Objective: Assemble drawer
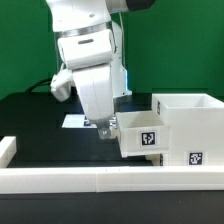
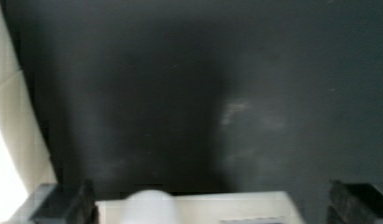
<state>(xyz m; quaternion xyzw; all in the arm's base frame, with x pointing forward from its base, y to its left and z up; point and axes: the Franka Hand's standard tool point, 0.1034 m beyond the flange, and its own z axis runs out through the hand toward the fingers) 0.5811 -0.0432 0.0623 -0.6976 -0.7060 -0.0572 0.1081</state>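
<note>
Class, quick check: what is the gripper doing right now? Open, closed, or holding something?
Gripper: down at the small tray beside the tall housing; fingers straddle its knobbed edge, but are open, not grasping it.

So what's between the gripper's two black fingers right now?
The knob of a small white plastic tray sits between the fingers of the gripper, shown in the wrist view.

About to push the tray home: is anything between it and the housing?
Nothing visible. In the exterior view the tray sits at the gripper and already meets the housing on its open side, with no loose part between them. The wrist view shows the tray's edge, a white wall at the left and bare table ahead.
</note>
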